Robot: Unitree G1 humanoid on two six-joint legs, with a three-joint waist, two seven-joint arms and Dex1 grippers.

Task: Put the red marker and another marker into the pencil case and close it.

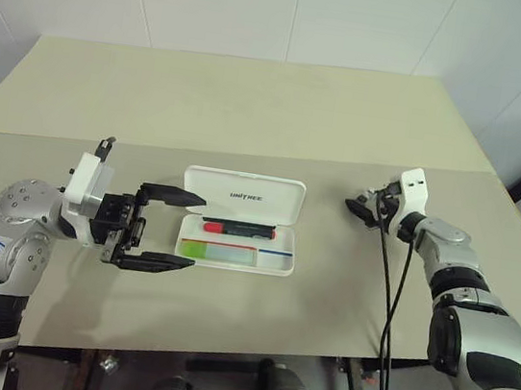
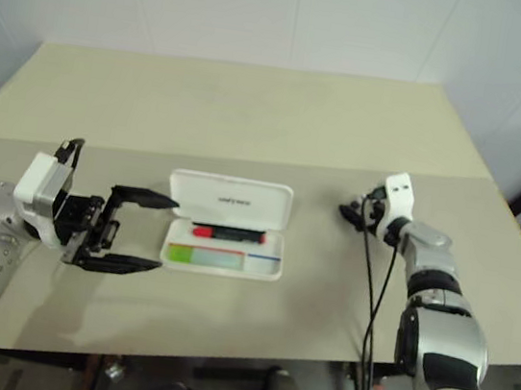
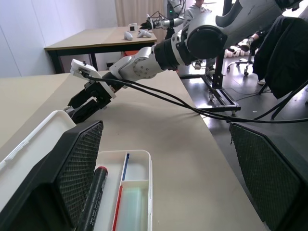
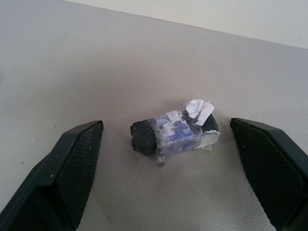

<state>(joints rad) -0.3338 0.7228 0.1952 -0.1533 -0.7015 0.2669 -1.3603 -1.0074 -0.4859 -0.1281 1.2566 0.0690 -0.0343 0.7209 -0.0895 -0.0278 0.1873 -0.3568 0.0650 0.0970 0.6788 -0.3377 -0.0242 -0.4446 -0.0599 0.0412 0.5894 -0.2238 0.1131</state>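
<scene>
The white pencil case [image 1: 284, 198] lies open mid-table, its lid flat behind the tray. In the tray's back slot rests the red marker [image 1: 236, 229], red cap to the left. A light-green block [image 1: 218, 252] lies in the front slot. My left gripper [image 1: 198, 234] is open and level at the case's left end, one fingertip [image 1: 192, 200] by the lid, the other by the tray's front corner. My right gripper [image 1: 357, 212] is open, well right of the case. Between its fingers a small black lump wrapped in torn tape [image 4: 173, 132] lies on the table.
The beige table [image 1: 253, 107] runs far back, with a seam across its middle. Its front edge is close below the case. Black cables [image 1: 386, 300] hang from my right arm over that edge. Another table [image 3: 96, 41] and chairs stand off to the right.
</scene>
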